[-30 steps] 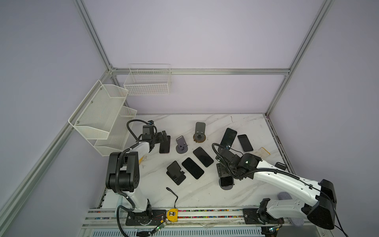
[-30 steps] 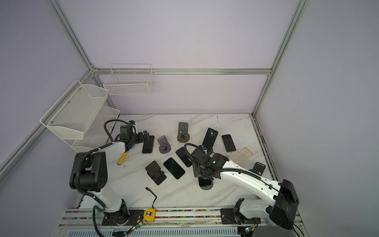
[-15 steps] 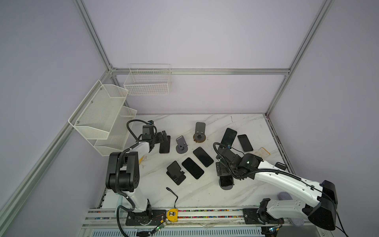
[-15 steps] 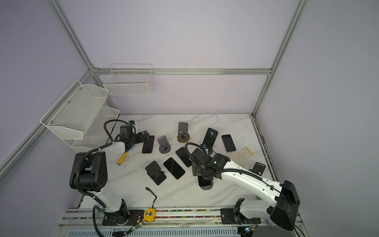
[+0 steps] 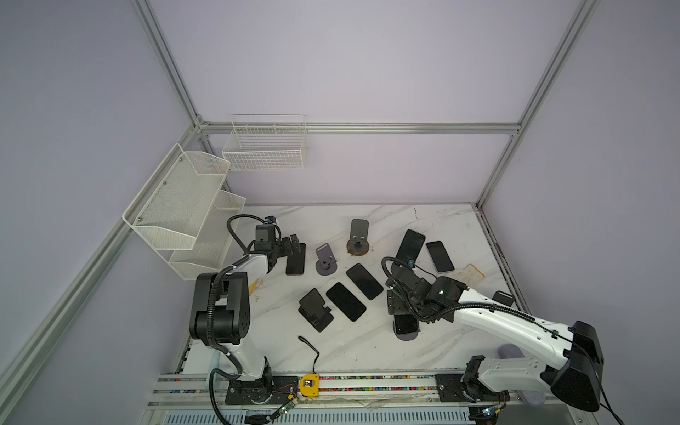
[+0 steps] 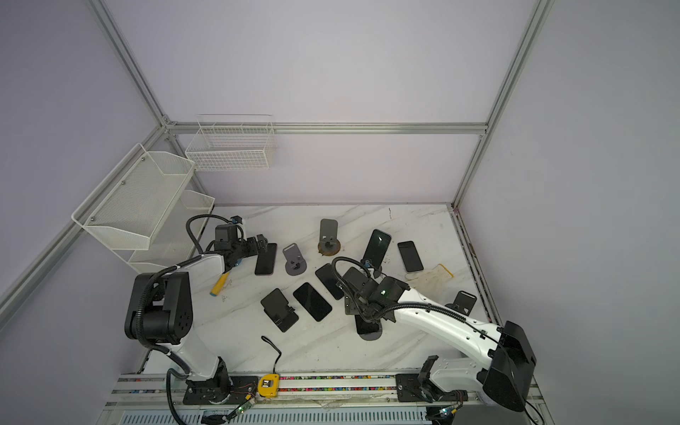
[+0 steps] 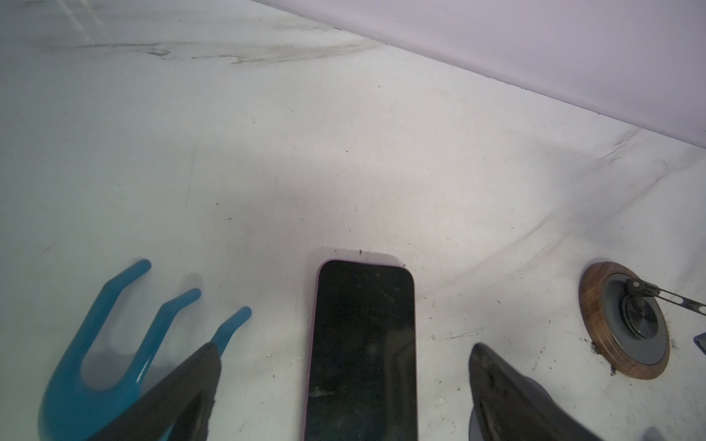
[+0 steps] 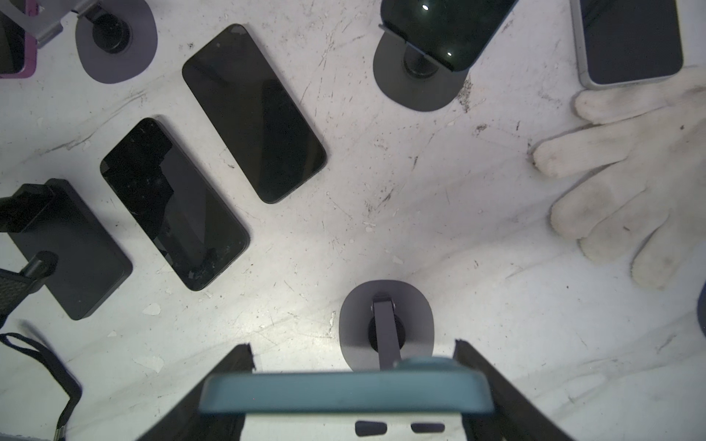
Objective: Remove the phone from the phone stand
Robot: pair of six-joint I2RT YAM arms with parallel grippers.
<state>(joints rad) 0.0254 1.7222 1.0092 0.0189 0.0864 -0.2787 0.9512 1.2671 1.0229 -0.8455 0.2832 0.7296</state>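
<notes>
Closing on the teal-cased phone (image 8: 344, 393) from its sides, the right claw (image 8: 353, 345) hangs over the phone stand (image 8: 386, 320). The left claw (image 7: 344, 347) gapes wide, empty, over a purple-cased phone (image 7: 363, 343).

Left pincer (image 7: 345, 349) agape, right pincer (image 8: 353, 345) closing

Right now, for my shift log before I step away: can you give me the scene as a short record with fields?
left pincer: open, over a purple-cased phone lying flat on the table
right pincer: jaws flank the teal-cased phone at its sides; grip unclear
teal-cased phone: against its grey stand, not clearly lifted off
second propped phone: leaning on another stand, untouched
</notes>
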